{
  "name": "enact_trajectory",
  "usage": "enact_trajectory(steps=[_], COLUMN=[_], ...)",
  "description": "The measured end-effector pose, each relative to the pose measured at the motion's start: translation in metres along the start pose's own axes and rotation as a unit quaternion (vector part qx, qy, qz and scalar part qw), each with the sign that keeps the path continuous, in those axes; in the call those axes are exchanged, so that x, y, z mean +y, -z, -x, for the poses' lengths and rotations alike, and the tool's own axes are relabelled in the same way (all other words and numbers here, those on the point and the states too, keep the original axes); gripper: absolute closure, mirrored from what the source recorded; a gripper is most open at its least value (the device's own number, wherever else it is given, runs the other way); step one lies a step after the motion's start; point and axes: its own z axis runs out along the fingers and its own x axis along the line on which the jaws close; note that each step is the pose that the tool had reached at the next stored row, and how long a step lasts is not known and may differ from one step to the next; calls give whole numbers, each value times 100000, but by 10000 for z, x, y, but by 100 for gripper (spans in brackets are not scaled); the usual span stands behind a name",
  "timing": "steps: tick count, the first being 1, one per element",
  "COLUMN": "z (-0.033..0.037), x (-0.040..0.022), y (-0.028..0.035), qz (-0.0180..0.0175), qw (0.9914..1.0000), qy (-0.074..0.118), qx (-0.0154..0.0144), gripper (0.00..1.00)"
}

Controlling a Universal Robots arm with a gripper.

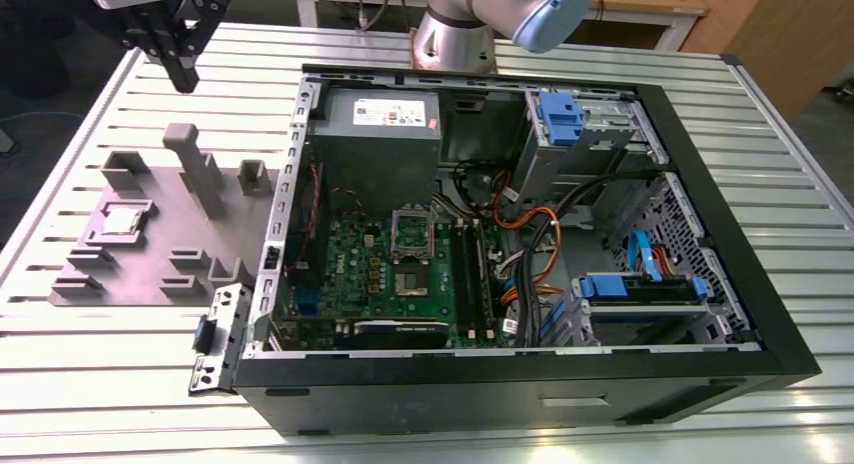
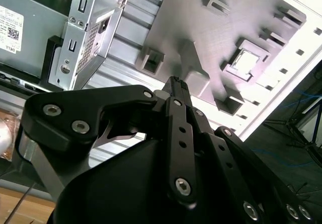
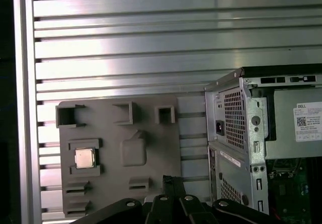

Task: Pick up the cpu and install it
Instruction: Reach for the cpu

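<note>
The cpu (image 1: 123,219) is a small silver square chip lying in a recess of the grey-purple moulded plate (image 1: 147,276), on the table at the exterior view's left of the open computer case (image 1: 747,314). My gripper (image 1: 183,81) hangs high above the far end of the plate, well clear of the chip, shut with nothing in it. Both wrist views look down past the gripper (image 2: 176,81) (image 3: 168,179) onto the plate (image 2: 196,17) (image 3: 151,133), with the cpu (image 2: 246,61) (image 3: 84,158) seated in its pocket. The green motherboard (image 1: 380,269) lies inside the case.
Upright blocks (image 1: 196,164) rise from the plate near the case wall. The case holds a grey power supply (image 1: 380,134), blue drive brackets (image 1: 641,287) and loose cables (image 1: 534,234). The arm's base (image 1: 454,44) stands behind the case on the slatted metal table (image 1: 80,384).
</note>
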Motion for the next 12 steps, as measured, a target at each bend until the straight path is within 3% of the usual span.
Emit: enact_trajectory(steps=[12], z=[-54], x=[-4], y=[0], qz=[-1], qw=[100000], qy=[-1], qx=[-1], gripper=[89])
